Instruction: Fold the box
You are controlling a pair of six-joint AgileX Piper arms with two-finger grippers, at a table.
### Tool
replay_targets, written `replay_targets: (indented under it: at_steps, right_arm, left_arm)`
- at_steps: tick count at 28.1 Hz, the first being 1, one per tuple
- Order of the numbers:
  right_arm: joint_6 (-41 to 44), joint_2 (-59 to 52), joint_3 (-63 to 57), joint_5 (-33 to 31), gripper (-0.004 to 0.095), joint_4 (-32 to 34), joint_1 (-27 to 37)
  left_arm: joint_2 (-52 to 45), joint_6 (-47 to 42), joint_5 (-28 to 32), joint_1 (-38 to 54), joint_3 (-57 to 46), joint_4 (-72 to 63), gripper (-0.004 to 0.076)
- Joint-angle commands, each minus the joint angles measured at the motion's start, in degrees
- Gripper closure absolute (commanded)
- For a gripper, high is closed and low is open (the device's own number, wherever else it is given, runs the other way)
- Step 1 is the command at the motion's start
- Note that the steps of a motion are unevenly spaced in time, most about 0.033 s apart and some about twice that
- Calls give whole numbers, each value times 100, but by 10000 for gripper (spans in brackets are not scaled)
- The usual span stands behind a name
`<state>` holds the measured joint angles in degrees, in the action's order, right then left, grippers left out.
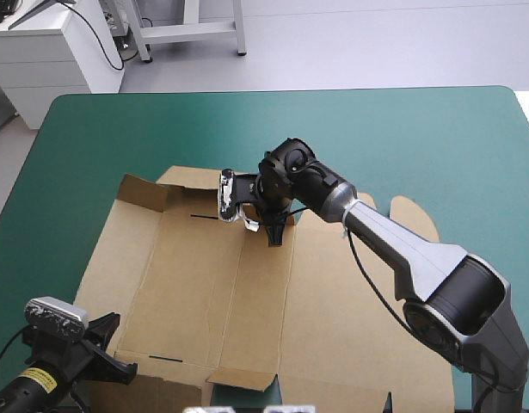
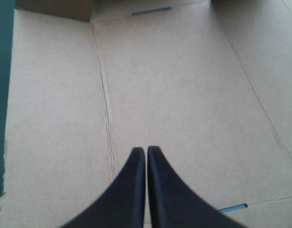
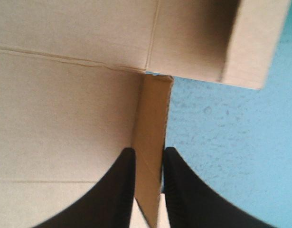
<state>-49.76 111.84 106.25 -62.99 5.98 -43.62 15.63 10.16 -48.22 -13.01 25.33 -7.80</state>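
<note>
The box (image 1: 195, 292) is plain matt brown cardboard with rough cut edges; teal-green cover (image 1: 402, 138) looks matt, slightly grainy.

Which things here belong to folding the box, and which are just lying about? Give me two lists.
Belongs to the job:
- box, a brown board sheet, mostly flat
- right end effector, slightly open around a raised flap of the box
- left end effector, shut, over the box

Just there:
- teal-green cover, only the surface underneath
</note>
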Motion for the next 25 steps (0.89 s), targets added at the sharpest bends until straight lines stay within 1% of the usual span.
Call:
replay_targets:
  at_steps: [1,4,6,8,12,14,17,21,25]
  right_arm:
    - [285,-309,171,182,538,375,-11]
    - [811,-309,171,-149,562,1007,-11]
    - [1151,-309,171,-448,628,1453,15]
    - [1293,-370,171,-661,706,1544,144]
    - [1823,-665,171,-838,866,1302,715]
    - [2022,-900,171,-838,918,1093,1053]
    - [2256,-1358,171,-838,929,731,1623]
    - [2555,-2087,123,-838,929,102,2546]
    - [2709,-2832,-431,-838,929,-537,3468]
  left_arm:
    - [58,-7,351,-5,130,-103,731]
    - [58,-7,351,-5,130,-103,731]
    - [58,-7,351,-5,130,-103,731]
    - [58,-7,351,-5,130,-103,731]
    - [58,-7,351,-5,130,-92,731]
    - [58,-7,351,-5,130,-92,731]
    - [58,-7,351,-5,130,-81,731]
    - [58,-7,351,-5,130,-81,731]
    - [58,-7,351,-5,130,-81,731]
